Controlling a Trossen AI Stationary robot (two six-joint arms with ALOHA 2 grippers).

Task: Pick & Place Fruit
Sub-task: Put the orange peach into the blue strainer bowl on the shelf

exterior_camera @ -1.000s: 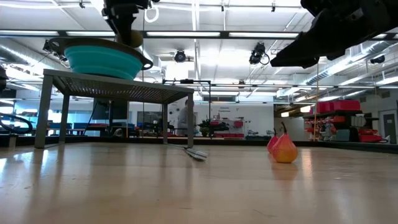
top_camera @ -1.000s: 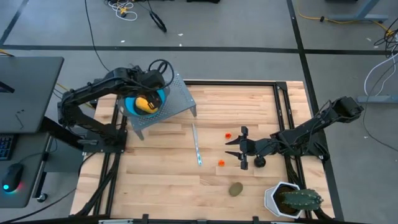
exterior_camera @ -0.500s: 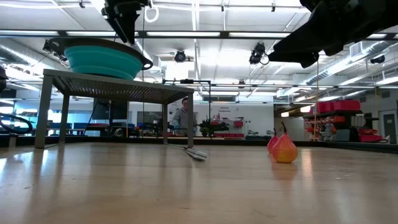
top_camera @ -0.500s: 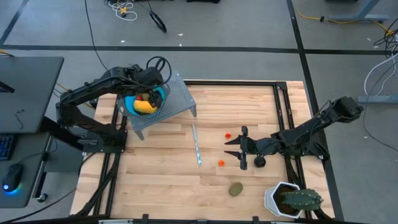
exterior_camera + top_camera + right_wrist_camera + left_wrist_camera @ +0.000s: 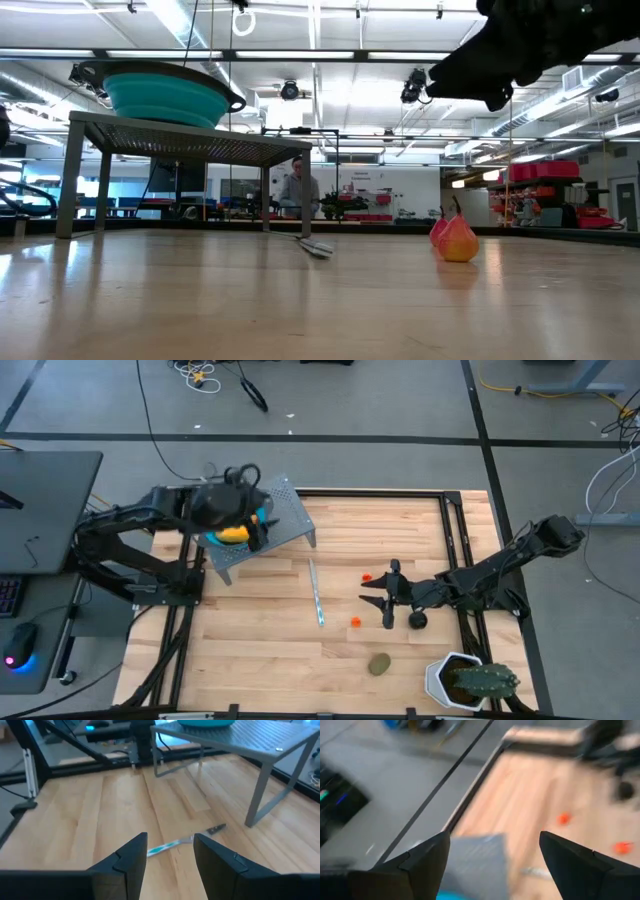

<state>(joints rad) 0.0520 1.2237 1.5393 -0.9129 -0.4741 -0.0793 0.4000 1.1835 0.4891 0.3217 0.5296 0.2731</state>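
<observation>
Up and away comes the left gripper (image 5: 492, 855) — a second ago it hung over the teal bowl (image 5: 262, 516) with a brownish fruit (image 5: 234, 533); now that fruit lies in the bowl on the grey stand (image 5: 285, 520) and its jaws are wide and empty. So the drop looks done. Over on the right, the right gripper (image 5: 379, 598) hovers partly open, holding nothing, with orange balls (image 5: 355, 621) close by and the kiwi-like oval (image 5: 379, 663) nearer the potted plant (image 5: 470, 680) — next, I'd say, a descent onto one of those.

Teal bowl (image 5: 165, 97), yellow fruit (image 5: 234, 534), orange-red balls (image 5: 355, 622), olive-brown oval (image 5: 379, 663).
</observation>
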